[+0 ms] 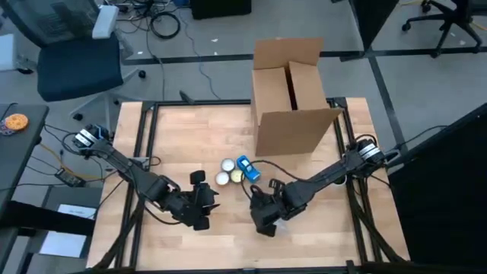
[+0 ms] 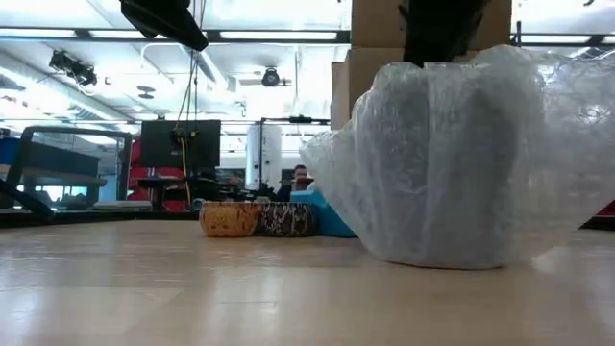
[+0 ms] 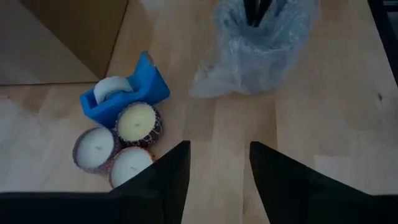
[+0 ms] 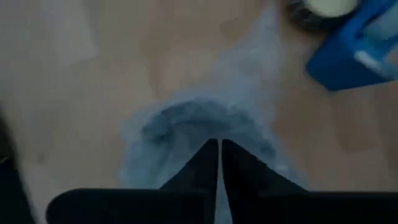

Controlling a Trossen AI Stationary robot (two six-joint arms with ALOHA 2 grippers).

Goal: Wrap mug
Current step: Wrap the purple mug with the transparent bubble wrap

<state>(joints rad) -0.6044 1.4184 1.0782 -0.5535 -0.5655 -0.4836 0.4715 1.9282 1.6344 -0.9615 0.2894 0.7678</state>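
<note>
Scanning from the left of the high view, we find the left gripper [image 1: 199, 204] low over the wooden table [image 1: 319, 243], near its front edge, fingers [image 3: 168, 171] spread apart with nothing between them. Its wrist view looks across bare wood toward the wrapped bundle.

Right of it, three candles [image 3: 118, 143] sit in a cluster touching a blue tape dispenser [image 3: 127, 90], roughly between the two arms and a little farther back.

Next comes the bubble-wrapped mug [image 2: 452, 163], standing on the table at front centre-right, directly under the right gripper [image 4: 219, 155]. We see that gripper's fingers pressed together, holding nothing, poking down into the open top of the wrap. The bundle stands upright, long axis vertical; we cannot tell which way the handle faces, as the wrap hides it. Loose wrap trails onto the table beside it.

Behind, an open cardboard box [image 1: 293, 99] stands at the table's back edge, well apart from both grippers.
</note>
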